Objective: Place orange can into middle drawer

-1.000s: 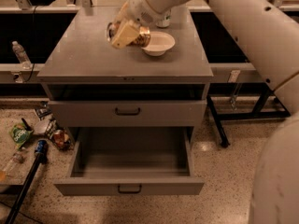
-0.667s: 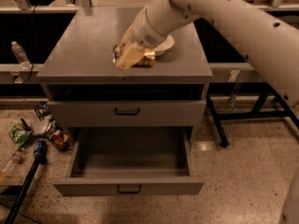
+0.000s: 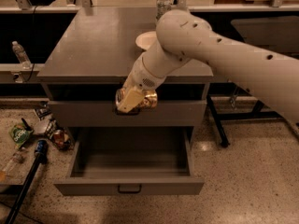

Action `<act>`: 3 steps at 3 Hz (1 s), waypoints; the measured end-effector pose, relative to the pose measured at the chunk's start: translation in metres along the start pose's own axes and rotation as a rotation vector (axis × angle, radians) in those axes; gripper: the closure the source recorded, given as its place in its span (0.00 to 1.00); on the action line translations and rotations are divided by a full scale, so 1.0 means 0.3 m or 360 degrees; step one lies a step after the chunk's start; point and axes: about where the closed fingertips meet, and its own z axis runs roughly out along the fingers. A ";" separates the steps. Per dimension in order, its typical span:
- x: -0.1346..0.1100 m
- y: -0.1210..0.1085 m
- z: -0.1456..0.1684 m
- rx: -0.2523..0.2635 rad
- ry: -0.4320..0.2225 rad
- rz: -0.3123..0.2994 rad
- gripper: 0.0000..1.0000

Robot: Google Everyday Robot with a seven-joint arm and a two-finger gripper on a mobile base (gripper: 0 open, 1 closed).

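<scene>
My gripper (image 3: 133,98) is shut on the orange can (image 3: 148,99), a shiny coppery can held sideways in front of the closed upper drawer (image 3: 84,113). The can hangs in the air above the middle drawer (image 3: 128,167), which is pulled wide open and shows a bare grey floor. Its small dark bar handle (image 3: 129,189) faces me on the front panel. My white arm reaches down from the upper right, over the front edge of the cabinet top (image 3: 93,45).
A white bowl (image 3: 145,39) sits on the cabinet top, partly hidden by my arm, with a silver-and-green can (image 3: 162,4) behind it. Trash and a bottle (image 3: 32,134) lie on the floor at the left. A dark pole (image 3: 28,185) leans at lower left. A dark table leg (image 3: 217,122) stands at the right.
My gripper has carried the orange can from the cabinet top, forward past its front edge and down, to in front of the upper drawer above the open drawer.
</scene>
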 end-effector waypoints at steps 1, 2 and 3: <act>0.019 0.026 0.025 -0.0030 0.0020 0.0002 1.00; 0.077 0.040 0.074 -0.0032 0.0002 0.0106 1.00; 0.230 0.082 0.226 -0.0052 -0.0007 0.0285 1.00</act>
